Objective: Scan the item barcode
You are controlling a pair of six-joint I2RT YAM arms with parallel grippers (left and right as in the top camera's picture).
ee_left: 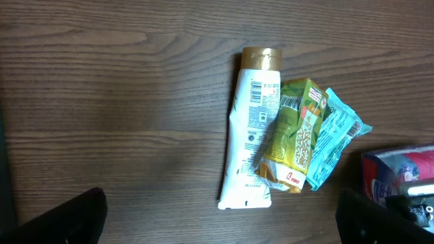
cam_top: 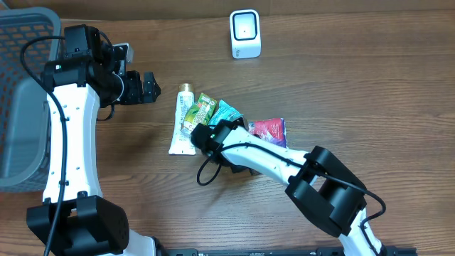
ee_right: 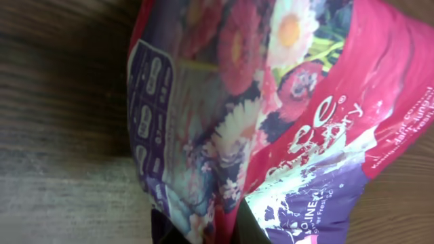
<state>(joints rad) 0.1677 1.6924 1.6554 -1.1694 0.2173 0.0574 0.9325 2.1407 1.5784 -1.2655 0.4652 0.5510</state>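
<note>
The right pincer [ee_right: 210, 229] is closing fully on a thin edge of the pink floral packet [ee_right: 285, 115], which is sitting at the right end of the heap, well apart from the white scanner [cam_top: 245, 33]. Pinching the edge is probably leaving the printed faces free for reading. The left pincer [cam_top: 148, 87] is hovering spread wide and empty, looking down on the white tube [ee_left: 247, 135], green packet [ee_left: 295, 132] and teal packet [ee_left: 336, 139]. The grey basket [cam_top: 21, 78] at the left is showing nothing inside.
</note>
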